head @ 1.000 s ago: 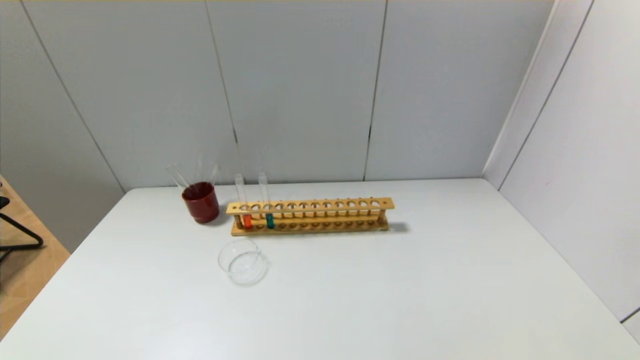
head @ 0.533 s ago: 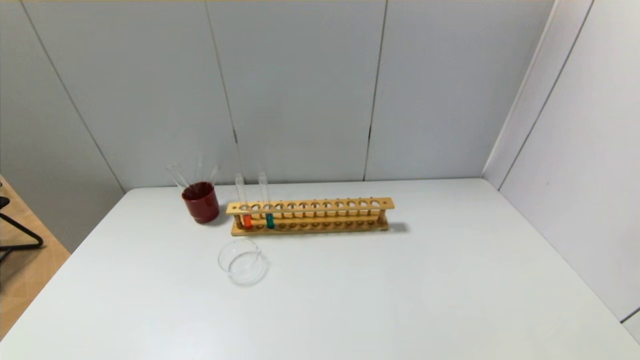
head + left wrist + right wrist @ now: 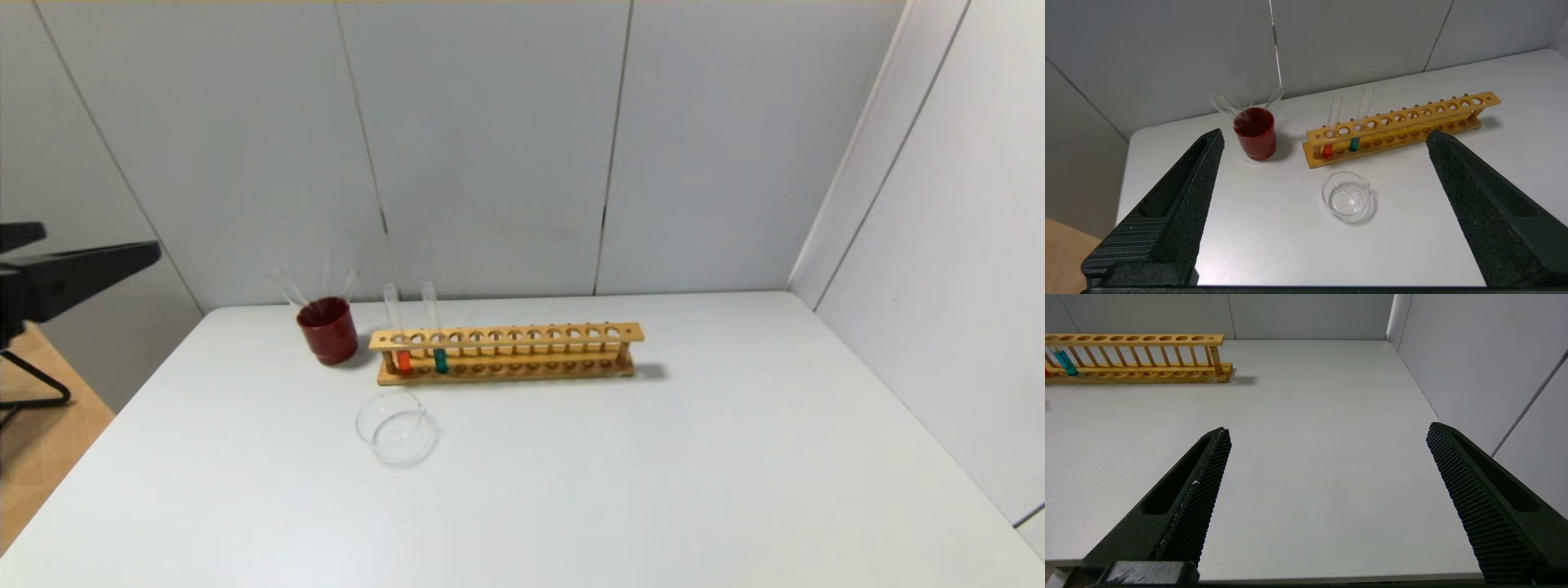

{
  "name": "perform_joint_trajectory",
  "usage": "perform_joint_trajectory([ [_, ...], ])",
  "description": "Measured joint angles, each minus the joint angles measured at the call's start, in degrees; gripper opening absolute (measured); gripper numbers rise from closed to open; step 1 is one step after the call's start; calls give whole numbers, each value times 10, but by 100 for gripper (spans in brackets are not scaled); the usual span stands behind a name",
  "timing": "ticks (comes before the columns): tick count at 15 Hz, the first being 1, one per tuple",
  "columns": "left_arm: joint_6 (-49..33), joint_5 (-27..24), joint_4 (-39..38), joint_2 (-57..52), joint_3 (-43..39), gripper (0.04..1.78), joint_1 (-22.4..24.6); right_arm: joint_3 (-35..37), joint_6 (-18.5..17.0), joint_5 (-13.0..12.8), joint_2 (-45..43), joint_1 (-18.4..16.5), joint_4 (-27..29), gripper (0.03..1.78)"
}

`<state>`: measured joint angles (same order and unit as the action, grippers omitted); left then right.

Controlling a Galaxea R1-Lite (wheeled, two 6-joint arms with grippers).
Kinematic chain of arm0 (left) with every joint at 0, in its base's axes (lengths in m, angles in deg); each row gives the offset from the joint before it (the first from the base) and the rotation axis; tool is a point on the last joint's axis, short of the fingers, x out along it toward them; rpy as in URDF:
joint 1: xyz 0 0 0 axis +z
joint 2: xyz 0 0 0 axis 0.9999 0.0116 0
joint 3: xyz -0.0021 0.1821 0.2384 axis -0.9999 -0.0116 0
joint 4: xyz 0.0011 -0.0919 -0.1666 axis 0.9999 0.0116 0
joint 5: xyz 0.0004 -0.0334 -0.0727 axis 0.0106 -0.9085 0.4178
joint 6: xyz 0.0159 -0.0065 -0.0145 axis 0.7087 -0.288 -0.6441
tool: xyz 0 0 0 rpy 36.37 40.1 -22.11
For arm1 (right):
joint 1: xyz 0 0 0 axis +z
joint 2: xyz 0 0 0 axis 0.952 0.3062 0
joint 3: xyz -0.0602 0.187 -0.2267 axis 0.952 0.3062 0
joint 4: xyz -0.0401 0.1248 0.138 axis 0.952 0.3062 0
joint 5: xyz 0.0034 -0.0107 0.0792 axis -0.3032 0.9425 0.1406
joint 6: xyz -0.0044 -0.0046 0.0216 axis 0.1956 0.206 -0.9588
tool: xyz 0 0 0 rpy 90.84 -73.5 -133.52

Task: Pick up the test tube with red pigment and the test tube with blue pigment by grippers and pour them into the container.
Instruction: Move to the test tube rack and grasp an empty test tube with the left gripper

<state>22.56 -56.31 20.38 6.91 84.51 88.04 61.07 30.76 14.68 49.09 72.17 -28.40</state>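
Black and wide apart, the left gripper (image 3: 122, 257) has just come in at the left edge of the head view, holding nothing, so picking up is only starting. The right gripper (image 3: 1327, 435), out of the head view near the table's front edge, is spread too and empty.

The thin glass test tube with red pigment (image 3: 402, 359) and the thin glass test tube with blue pigment (image 3: 441, 359) stand in the long wooden rack (image 3: 522, 335), near the middle of the view. The small round clear glass container (image 3: 396, 429) sits just below them.

The smooth white table (image 3: 653, 474) is bare on its right side. Grey wall panels (image 3: 490, 147) stand behind.

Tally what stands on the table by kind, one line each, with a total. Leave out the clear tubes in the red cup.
Test tubes with liquid: 2 (the test tube with red pigment, the test tube with blue pigment)
Wooden rack: 1
Red cup: 1
Glass container: 1
Total: 5
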Motion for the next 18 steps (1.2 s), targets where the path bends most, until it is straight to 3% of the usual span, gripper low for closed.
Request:
perform_joint_trajectory([
  [9, -19, -6, -184, 257, -6, 174, -15, 0, 0, 0, 0, 0, 0, 175],
  [12, -19, -37, -241, 312, -7, 174, -26, 0, 0, 0, 0, 0, 0, 175],
  [18, -20, -37, -267, 394, -8, 174, -48, 0, 0, 0, 0, 0, 0, 175],
])
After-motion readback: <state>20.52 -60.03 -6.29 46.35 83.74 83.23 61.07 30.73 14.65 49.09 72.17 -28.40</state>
